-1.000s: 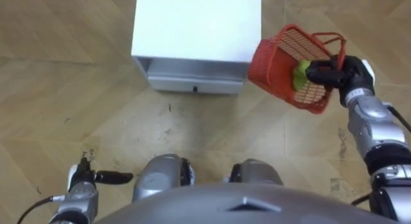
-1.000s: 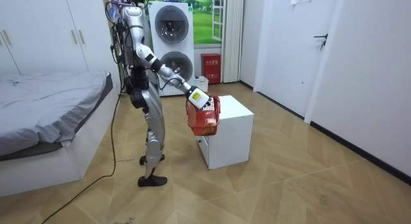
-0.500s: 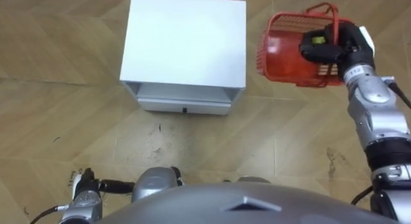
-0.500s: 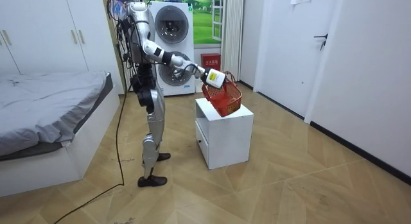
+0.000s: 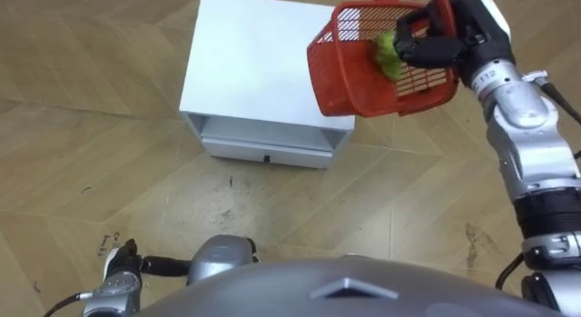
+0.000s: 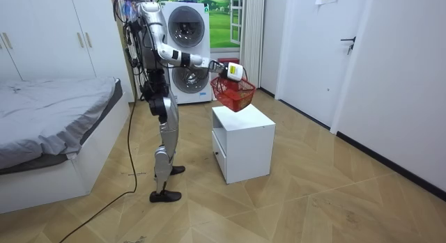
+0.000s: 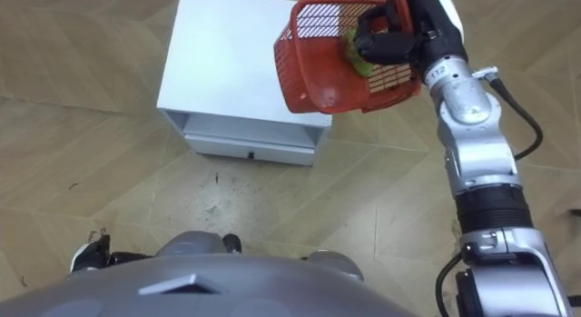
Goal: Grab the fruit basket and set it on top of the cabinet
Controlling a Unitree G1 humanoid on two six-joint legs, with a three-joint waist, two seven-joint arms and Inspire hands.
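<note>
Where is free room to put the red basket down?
The top of the white cabinet is bare to its edges. The right hand holds the red basket up beside it. The wooden floor in front of the cabinet is free too. No spot is crowded.

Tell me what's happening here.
The robot stands by a white cabinet in a bedroom. Its right hand is closed on the handle of the red basket, holding it tilted in the air above the cabinet, with a green fruit inside. Its left hand hangs low at its side.
</note>
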